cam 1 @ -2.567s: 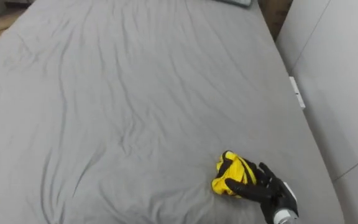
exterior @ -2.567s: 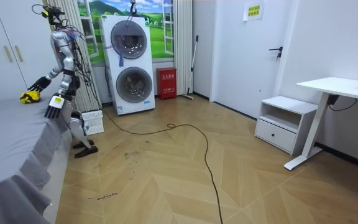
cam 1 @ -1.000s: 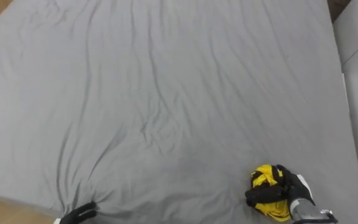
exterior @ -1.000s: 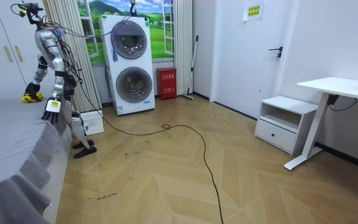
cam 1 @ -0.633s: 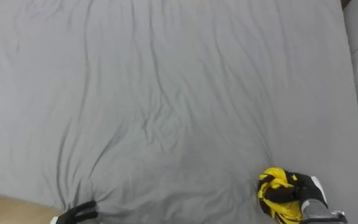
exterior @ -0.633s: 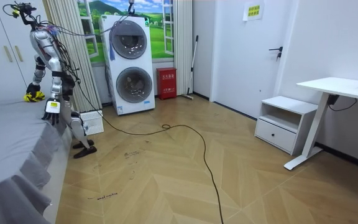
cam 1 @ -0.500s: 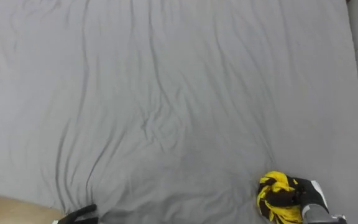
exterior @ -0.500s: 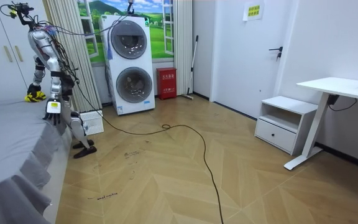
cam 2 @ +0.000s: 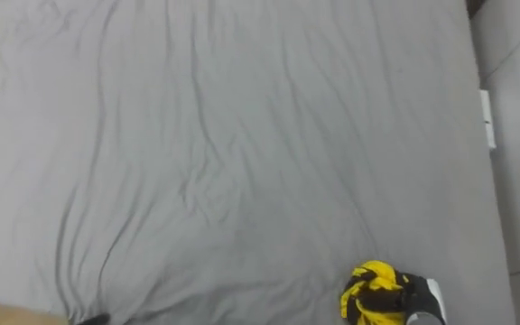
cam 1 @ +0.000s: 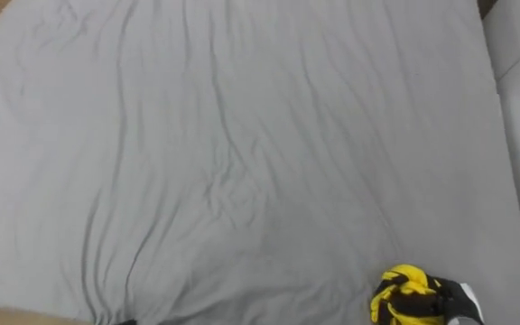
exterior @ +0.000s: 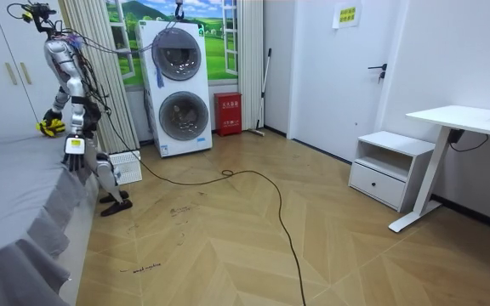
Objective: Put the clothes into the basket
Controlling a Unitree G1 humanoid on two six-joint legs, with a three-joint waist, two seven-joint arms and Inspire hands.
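Near right of the grey bed [cam 1: 242,135]: my right hand [cam 1: 451,303], dark fingers curled round the bunched yellow garment [cam 1: 401,294]. I cannot tell whether the garment touches the sheet. In the room view I stand upright at the bedside, and my left hand [exterior: 73,146] hangs by my hip; its fingers are open. A white basket [exterior: 128,167] stands on the floor beside my feet.

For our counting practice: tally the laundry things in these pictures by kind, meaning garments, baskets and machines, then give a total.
yellow garment: 1
white basket: 1
stacked front-loading machines: 2
Total: 4
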